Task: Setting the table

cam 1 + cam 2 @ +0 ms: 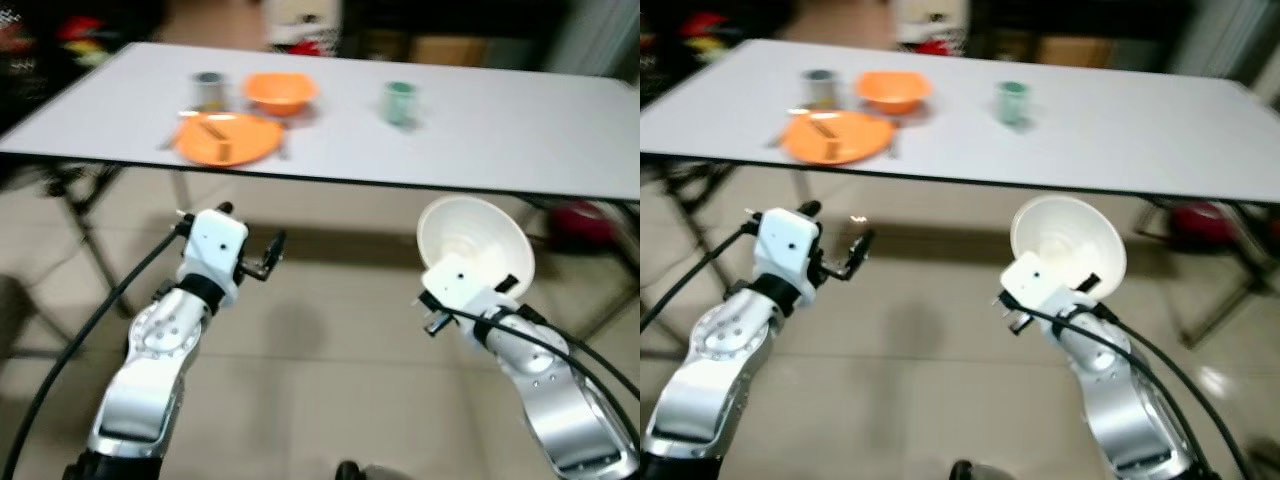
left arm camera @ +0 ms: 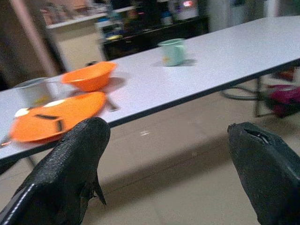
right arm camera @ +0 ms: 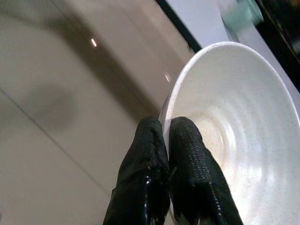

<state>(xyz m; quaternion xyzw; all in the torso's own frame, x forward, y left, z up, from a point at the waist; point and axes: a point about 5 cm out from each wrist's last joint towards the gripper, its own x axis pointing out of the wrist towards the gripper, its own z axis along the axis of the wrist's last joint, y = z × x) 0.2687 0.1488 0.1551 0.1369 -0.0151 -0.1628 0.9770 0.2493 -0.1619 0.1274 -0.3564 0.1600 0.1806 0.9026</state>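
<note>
We stand before a white tabletop (image 1: 480,140), both pincers raised higher than its surface, short of its near edge, above a tiled floor (image 1: 330,350). Our right pincer (image 3: 164,140) is clamped on the rim of a white bowl (image 1: 474,240): in the right wrist view one black finger lies inside the bowl and the other outside, pressed close with the rim between them. The bowl is tilted, its opening turned up and towards us, and it hangs in the air just short of the tabletop's near edge, over the floor.

Our left pincer (image 2: 164,164) is spread wide with nothing between its fingers (image 2: 70,164); it points at the tabletop from in front of the edge, on the left.

On the tabletop's far left lies an orange plate (image 1: 228,138) near the edge, with small dark pieces on it that we cannot make out. Just behind it sit an orange bowl (image 1: 280,92) and, to its left, a grey cup (image 1: 208,90). A pale green mug (image 1: 399,102) stands apart, further right. The views are slightly blurred.
</note>
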